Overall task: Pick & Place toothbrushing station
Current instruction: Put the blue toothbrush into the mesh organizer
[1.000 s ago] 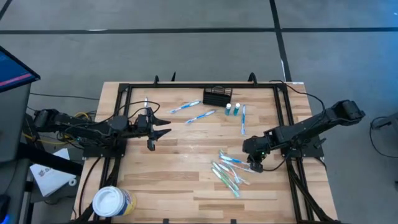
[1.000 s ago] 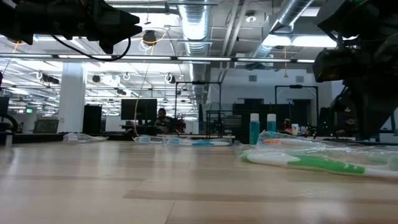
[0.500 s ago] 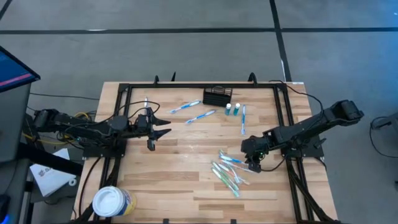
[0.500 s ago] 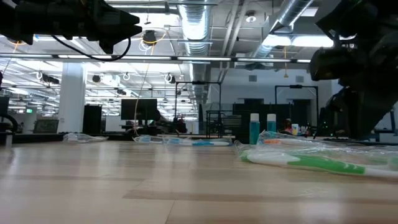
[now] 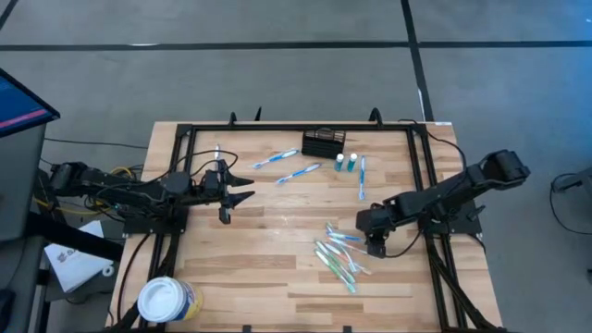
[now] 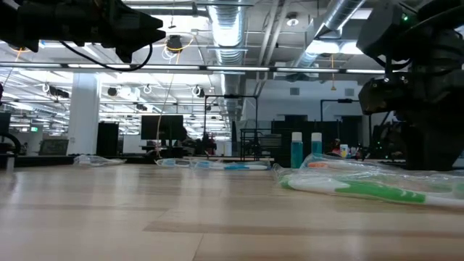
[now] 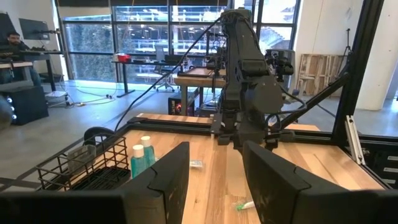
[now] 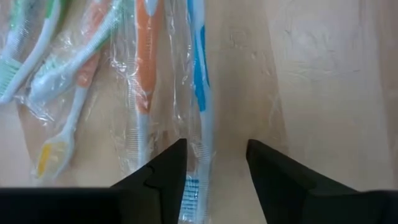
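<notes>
The right gripper [image 5: 375,242] stands over the near-right pile of plastic-wrapped toothbrushes [image 5: 339,254] with its jaws parted and nothing between them; in the right wrist view its dark fingers [image 8: 155,177] straddle the head end of a blue-and-white wrapped toothbrush [image 8: 200,99], with an orange-and-white wrapped toothbrush [image 8: 144,81] lying just beside it and green and yellow ones further across. Judged step in hand: the descent to pick one brush from the pile. To do it well, the jaws should drop squarely over the blue handle alone, low enough to catch the handle rather than the loose film, and close on its mid-length so the brush lifts level; the orange brush lies close enough that a wide or skewed approach risks taking two at once or dragging the neighbour by its wrapper. The small black rectangular wire-mesh caddy [image 5: 324,142] sits upright at the far edge of the light wooden table [image 5: 268,259], well apart from the pile, with two small teal-and-white bottles [image 5: 345,163] just beside it and further wrapped brushes lying between. The left gripper [image 5: 242,194] waits above the left part of the table, jaws apart and empty. A round white tub with a yellow-blue label [image 5: 166,301] stands at the near-left corner, clear of the work.
</notes>
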`<state>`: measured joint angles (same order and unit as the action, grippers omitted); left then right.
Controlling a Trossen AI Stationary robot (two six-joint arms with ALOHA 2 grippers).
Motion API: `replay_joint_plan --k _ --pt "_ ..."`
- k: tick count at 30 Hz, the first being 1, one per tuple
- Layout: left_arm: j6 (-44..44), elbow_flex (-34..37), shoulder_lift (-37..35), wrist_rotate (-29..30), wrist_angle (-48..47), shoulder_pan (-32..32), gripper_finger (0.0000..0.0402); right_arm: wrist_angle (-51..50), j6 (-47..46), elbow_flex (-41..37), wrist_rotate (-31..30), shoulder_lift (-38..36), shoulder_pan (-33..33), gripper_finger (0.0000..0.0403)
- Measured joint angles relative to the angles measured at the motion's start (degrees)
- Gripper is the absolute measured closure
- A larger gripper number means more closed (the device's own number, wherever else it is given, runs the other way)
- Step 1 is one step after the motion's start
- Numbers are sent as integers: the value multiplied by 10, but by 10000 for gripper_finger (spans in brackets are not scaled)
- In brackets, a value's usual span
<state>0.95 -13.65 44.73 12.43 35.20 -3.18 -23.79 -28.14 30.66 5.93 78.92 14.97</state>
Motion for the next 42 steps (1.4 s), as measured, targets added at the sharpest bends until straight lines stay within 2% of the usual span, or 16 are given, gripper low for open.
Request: replay_joint_plan --k 4,9,11,18,24,37,42 --pt "0 0 0 0 0 0 257 -23 13 17 -2 3 0 282" --pt "0 0 0 -1 0 0 257 -32 31 33 -2 3 0 372" --pt "0 0 0 -2 0 0 257 -34 51 42 -3 3 3 393" --pt "0 0 0 -2 0 0 257 -107 72 93 -73 2 26 401" --pt "42 0 0 -2 0 0 257 -186 81 147 -158 2 35 402" --pt "126 0 0 1 6 12 257 -267 166 229 -349 2 32 403" --pt "155 0 17 0 24 28 257 -270 218 253 -414 1 32 403"
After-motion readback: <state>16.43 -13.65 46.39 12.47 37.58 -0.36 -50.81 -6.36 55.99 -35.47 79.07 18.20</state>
